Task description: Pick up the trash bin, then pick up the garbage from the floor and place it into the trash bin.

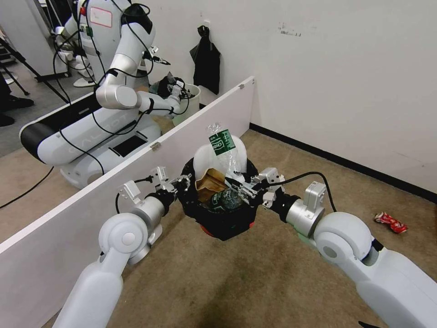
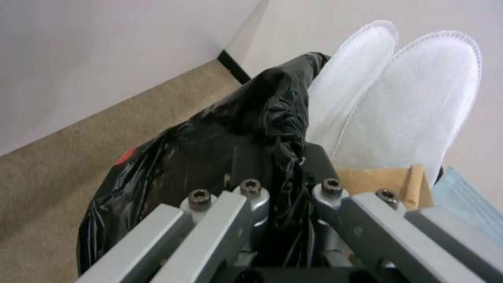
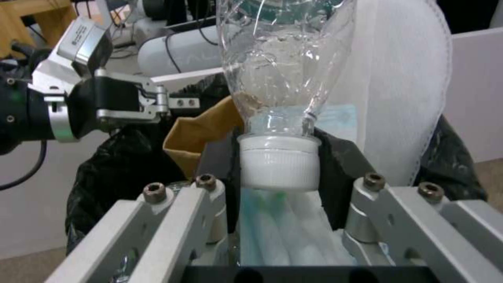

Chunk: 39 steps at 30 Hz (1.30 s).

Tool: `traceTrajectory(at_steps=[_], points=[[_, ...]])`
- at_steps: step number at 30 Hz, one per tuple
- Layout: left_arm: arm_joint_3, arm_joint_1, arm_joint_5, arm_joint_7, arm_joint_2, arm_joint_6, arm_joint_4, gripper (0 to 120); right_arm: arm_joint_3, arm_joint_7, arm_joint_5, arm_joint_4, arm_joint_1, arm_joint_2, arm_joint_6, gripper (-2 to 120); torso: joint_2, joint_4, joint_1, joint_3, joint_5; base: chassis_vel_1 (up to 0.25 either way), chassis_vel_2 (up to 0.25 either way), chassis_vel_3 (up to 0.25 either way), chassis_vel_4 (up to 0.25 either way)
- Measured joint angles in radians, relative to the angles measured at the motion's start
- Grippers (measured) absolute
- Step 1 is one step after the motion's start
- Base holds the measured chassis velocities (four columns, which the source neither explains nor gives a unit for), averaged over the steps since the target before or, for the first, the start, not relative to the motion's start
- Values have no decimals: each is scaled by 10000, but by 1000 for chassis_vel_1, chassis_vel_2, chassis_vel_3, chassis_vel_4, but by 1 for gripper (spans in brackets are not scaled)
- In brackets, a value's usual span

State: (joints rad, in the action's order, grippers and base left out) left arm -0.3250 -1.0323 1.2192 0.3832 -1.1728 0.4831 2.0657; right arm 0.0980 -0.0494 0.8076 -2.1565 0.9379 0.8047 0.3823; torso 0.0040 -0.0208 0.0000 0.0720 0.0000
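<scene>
1. head view: the trash bin [image 1: 223, 223] hangs above the floor [image 1: 255, 282], held by the left arm alone. the left claw [image 1: 180, 184] is clamped on the bin's rim on the robot's left side. the right claw [image 1: 243, 190] reaches over the opposite rim, at the cap end of a clear bottle [image 1: 224, 150] that stands upright out of the bin. white slippers [image 1: 205, 159] and a brown paper bag [image 1: 208, 180] poke up from the black liner. a crushed red can [image 1: 390, 222] lies on the carpet well apart, near the black skirting of the wall.
2. left wrist view: the left claw [image 2: 285, 184] is closed on a fold of the black bag [image 2: 220, 133]. slippers [image 2: 414, 94], paper bag [image 2: 385, 181] and a pale blue mask [image 2: 471, 204] sit just beyond.
3. right wrist view: the right claw [image 3: 280, 188] has its fingers [image 3: 210, 188] closed on the bottle's white cap [image 3: 279, 161]; bottle [image 3: 278, 59] is cap-down.
</scene>
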Motion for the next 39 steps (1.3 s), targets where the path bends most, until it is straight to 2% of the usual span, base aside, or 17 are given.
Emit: traceTrajectory(at_steps=[7, 9, 10, 11, 13, 16, 18, 19, 21, 22, 24, 25, 26, 39], points=[[18, 1, 2, -3, -8, 0, 16, 4, -19, 239, -98, 18, 0, 46, -19, 28, 0, 0, 0, 0, 0, 0, 0, 0, 0], [27, 6, -4, -16, -18, 0, 11, 4, 25, 251, -93, -6, 12, 28, -5, 33, 0, -1, 0, 0, 0, 0, 0, 0, 0], [36, 14, -13, -23, -29, 0, -6, 4, 73, 250, -90, -29, 23, 14, 1, 42, 0, 0, 0, 0, 0, 0, 0, 0, 0], [36, 14, -13, -23, -29, 0, -6, 4, 73, 250, -90, -29, 23, 14, 1, 42, 0, 0, 0, 0, 0, 0, 0, 0, 0], [42, 19, -29, -22, -43, 0, -10, 4, 96, 249, -85, -37, 27, 8, 3, 51, 0, 0, 0, 0, 0, 0, 0, 0, 0], [42, 19, -38, -24, -44, 0, -9, 4, 96, 250, -82, -37, 27, 12, 4, 57, 0, 0, 0, 0, 0, 0, 0, 0, 0], [12, 15, -46, -28, -27, 0, -6, 4, 66, 292, -69, -17, -2, 45, 9, 71, 0, -1, 0, 0, 0, 0, 0, 0, 0], [12, 15, -46, -28, -27, 0, -6, 4, 66, 292, -69, -17, -2, 45, 9, 71, 0, -1, 0, 0, 0, 0, 0, 0, 0], [-12, 3, -56, -29, -14, 0, 3, 4, 25, 323, -61, -5, -33, 52, 16, 82, 0, 0, 0, 0, 0, 0, 0, 0, 0], [-12, 3, -56, -29, -14, 0, 3, 4, 25, 323, -61, -5, -33, 52, 16, 82, 0, 0, 0, 0, 0, 0, 0, 0, 0], [-18, -5, -87, -40, -52, -3, 3, 4, 11, 330, -65, 32, -52, 52, 16, 93, 0, 0, 0, 0, 0, 0, 0, 0, 0], [-18, -5, -87, -40, -52, -3, 3, 4, 11, 330, -65, 32, -52, 52, 16, 93, 0, 0, 0, 0, 0, 0, 0, 0, 0], [-14, -8, -122, -51, -75, -5, 3, 4, 11, 332, -69, 54, -55, 48, 13, 98, -1, 0, 0, 0, 0, 0, 0, 0, 0], [11, 39, -172, -58, -110, -16, -74, 4, 148, 334, -71, 113, -94, 77, -88, 100, 0, -1, 0, 0, 0, 0, 0, 0, 0]])
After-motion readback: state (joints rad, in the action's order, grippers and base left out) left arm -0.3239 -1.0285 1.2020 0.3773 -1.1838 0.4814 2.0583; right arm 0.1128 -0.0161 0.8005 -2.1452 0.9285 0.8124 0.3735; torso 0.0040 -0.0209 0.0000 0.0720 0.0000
